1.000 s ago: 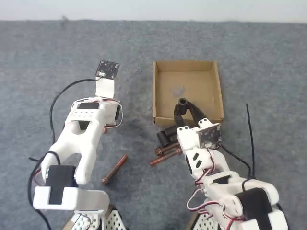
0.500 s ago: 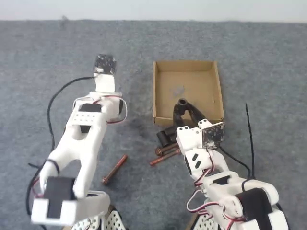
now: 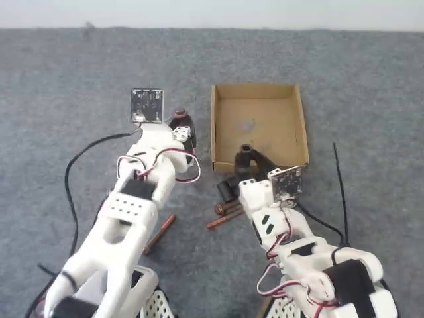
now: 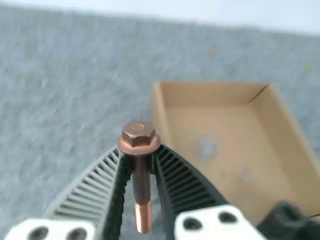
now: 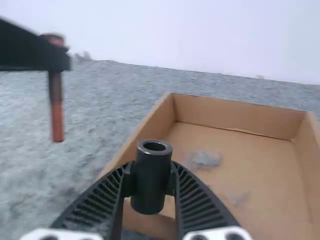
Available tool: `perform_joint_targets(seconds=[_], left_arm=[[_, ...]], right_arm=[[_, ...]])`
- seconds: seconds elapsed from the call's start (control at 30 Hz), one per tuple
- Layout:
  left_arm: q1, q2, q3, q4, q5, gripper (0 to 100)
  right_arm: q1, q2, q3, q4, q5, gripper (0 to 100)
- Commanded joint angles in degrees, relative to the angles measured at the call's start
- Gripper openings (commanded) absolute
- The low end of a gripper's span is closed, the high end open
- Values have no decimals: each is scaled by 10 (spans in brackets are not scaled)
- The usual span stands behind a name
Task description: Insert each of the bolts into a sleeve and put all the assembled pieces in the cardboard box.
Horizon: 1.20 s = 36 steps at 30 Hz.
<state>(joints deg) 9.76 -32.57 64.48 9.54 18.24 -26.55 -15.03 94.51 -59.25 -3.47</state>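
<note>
High view: mid-air alignment, just ahead of insertion.
Shows the left gripper [image 3: 180, 126] clamped on a copper-coloured hex-head metal bolt [image 3: 179, 113] just left of the open brown cardboard box [image 3: 213, 126], and the right gripper [image 3: 246, 154] clamped on a short black tubular sleeve [image 3: 246, 149] near the box's lower edge, above grey felt-like carpet [image 3: 344, 73]. Left wrist view: pinches the smooth shank between ribbed fingers [image 4: 172, 175], hex head above them. Right wrist view: holds the sleeve upright, bore open. Best to keep both vertical, centre the tip over the bore, then lower slowly.

light: bright, even, diffuse | shadows: soft, faint, on the carpet [image 3: 59, 79] beside the cardboard box [image 3: 302, 126]
</note>
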Motion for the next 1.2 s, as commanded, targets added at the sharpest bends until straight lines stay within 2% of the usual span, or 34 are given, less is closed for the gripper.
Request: perform_joint_targets(seconds=[0.0, 0.43, 0.63, 0.97, 1.17], left_arm=[[20, -72, 3, -28, 6, 12], [64, -186, 87, -31, 6, 12], [70, -297, 150, -31, 6, 12], [98, -424, 228, -32, 4, 12], [94, -455, 280, -32, 4, 12]], right_arm=[[-31, -25, 7, 2, -7, 6], [-97, -24, 6, 7, -7, 6], [-129, 1, -16, 66, -5, 6], [-131, 86, -33, -18, -2, 6], [-143, 131, -32, -82, 34, 6]])
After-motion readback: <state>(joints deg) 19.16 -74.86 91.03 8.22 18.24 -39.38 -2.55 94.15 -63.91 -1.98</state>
